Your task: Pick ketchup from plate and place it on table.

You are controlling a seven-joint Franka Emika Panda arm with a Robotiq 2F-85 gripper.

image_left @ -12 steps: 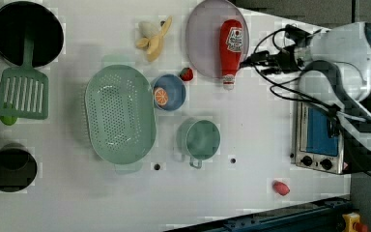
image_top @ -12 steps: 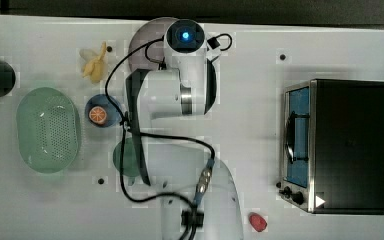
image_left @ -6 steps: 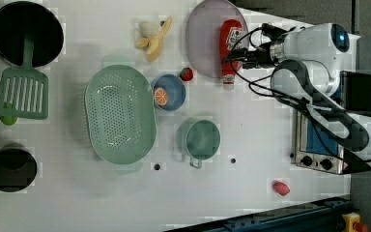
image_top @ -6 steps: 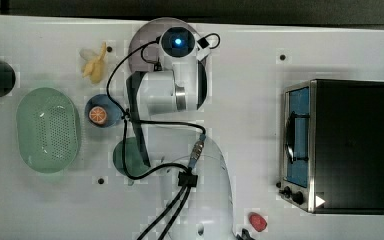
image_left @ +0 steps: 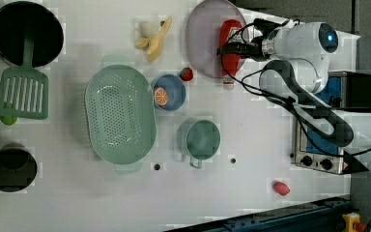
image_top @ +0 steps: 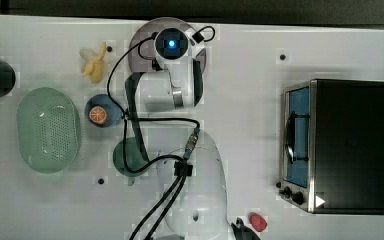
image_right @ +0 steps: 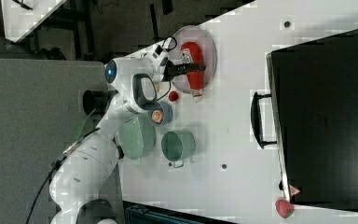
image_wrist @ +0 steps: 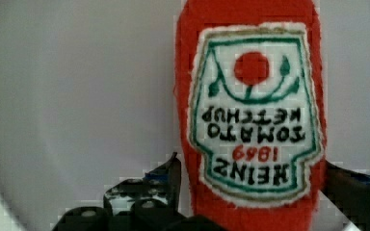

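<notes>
Fingers (image_wrist: 173, 180) of the gripper (image_wrist: 250, 192) are seen spread apart in the wrist view, one on each side of the ketchup (image_wrist: 250, 120), with no clear clamping on it. The ketchup is laid flat on the plate (image_left: 203, 38), its label facing up and its whitish end projecting past the plate rim over the desk (image_left: 251, 121) in the left view. In the right view, the gripper (image_right: 186, 68) is positioned across the bottle body (image_right: 192, 60). The plate (image_top: 142, 40) is largely covered by the arm in the top view. A small strawberry-like piece (image_left: 187, 74) is located just beside the plate, near the blue dish (image_left: 169, 92) holding an orange slice. A green basket (image_left: 120, 115), a green cup (image_left: 200, 139) and a toaster oven (image_top: 337, 145) are set further out on the desk.
</notes>
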